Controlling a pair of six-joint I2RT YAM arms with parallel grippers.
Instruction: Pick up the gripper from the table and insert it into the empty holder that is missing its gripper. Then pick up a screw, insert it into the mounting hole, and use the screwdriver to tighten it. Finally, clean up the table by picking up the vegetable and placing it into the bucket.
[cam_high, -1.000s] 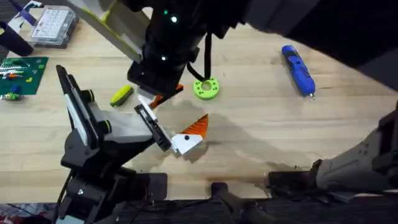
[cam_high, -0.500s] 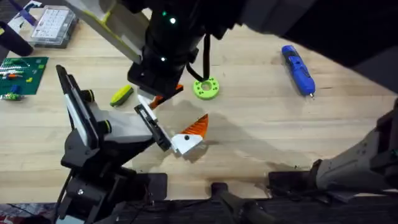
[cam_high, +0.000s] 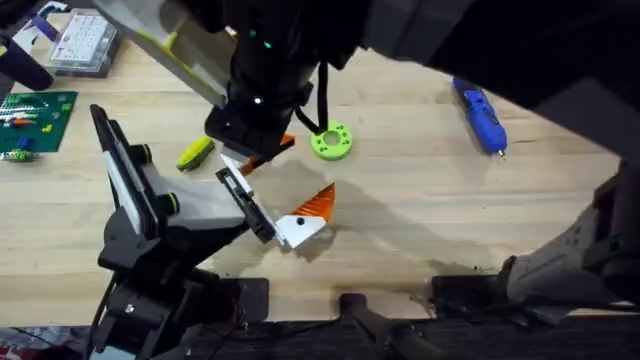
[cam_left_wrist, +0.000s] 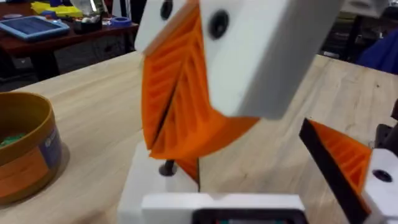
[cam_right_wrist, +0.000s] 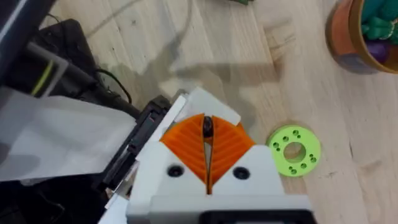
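The place reads as a robotics or electronics workshop. A pale wooden bench (cam_high: 420, 200) carries a green circuit board (cam_high: 35, 118) and a clear parts organizer box (cam_high: 88, 42), both well off to the side of the end effector (cam_high: 250, 160), plus a blue electric screwdriver (cam_high: 480, 112) on its other side. Beyond the end effector in the left wrist view stands a dark table (cam_left_wrist: 56, 37) cluttered with tools and supplies.

even bright light, soft shadows on the table (cam_high: 420, 200), near arm blurred.
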